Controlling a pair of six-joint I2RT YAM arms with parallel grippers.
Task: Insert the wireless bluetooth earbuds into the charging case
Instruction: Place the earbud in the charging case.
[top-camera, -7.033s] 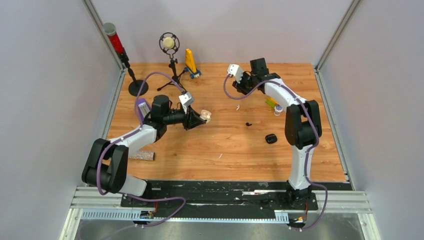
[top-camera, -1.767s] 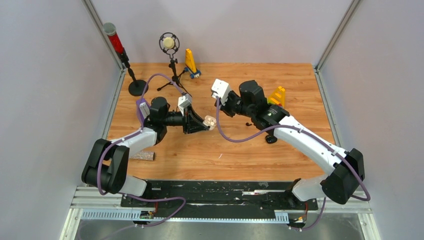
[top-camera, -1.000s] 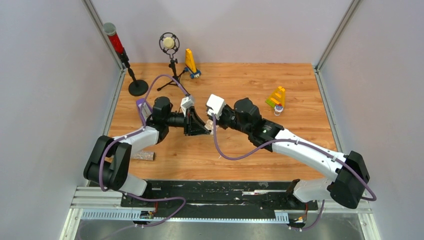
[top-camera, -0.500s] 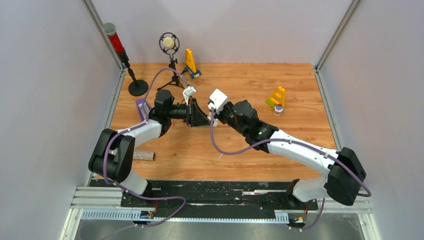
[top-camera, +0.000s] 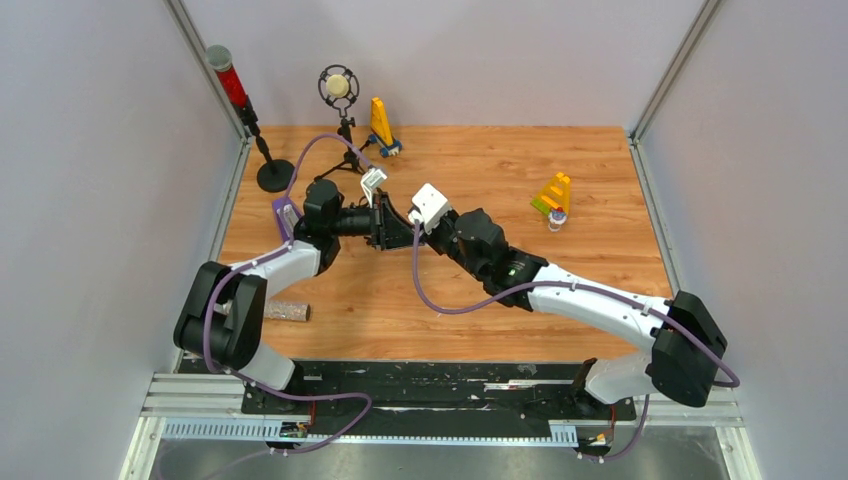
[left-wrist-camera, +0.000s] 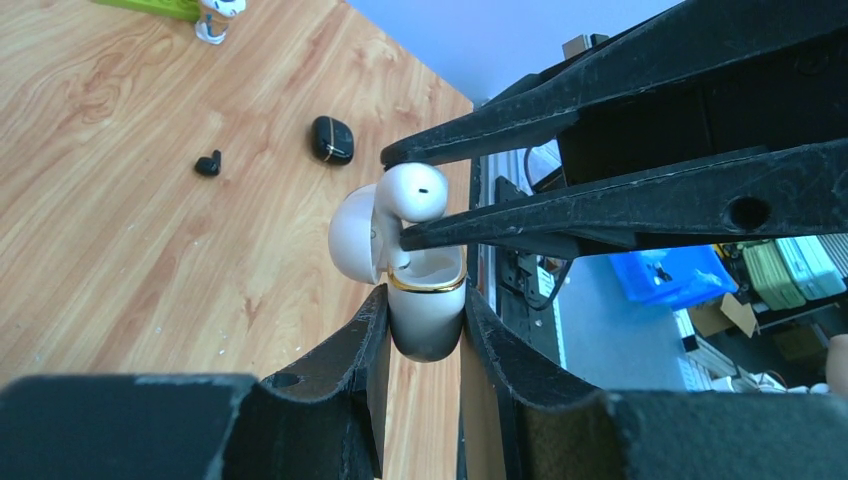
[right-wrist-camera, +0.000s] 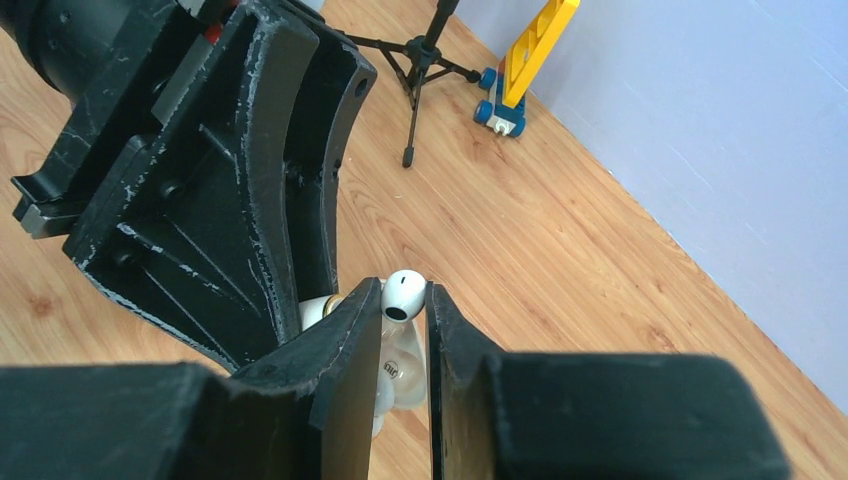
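The left tool (left-wrist-camera: 424, 298) clenches a white, gold-rimmed pebble-shaped charging case (left-wrist-camera: 425, 330), lid open. The right tool (right-wrist-camera: 402, 296) pinches a white stemmed plastic earbud (left-wrist-camera: 412, 190) at the case's mouth — twelve o'clock in the left wrist view. A black earbud (left-wrist-camera: 208, 163) lies on the wooden surface (left-wrist-camera: 120, 230) at ten o'clock.

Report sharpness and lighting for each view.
Left wrist view: the white earbud and open white case are crisp and evenly lit, with only soft highlights; the left hand blurs near the lens. Right wrist view: the right hand is soft at the bottom edge, sharp at the earbud. Top external view: even light, faint shadows, no glare.
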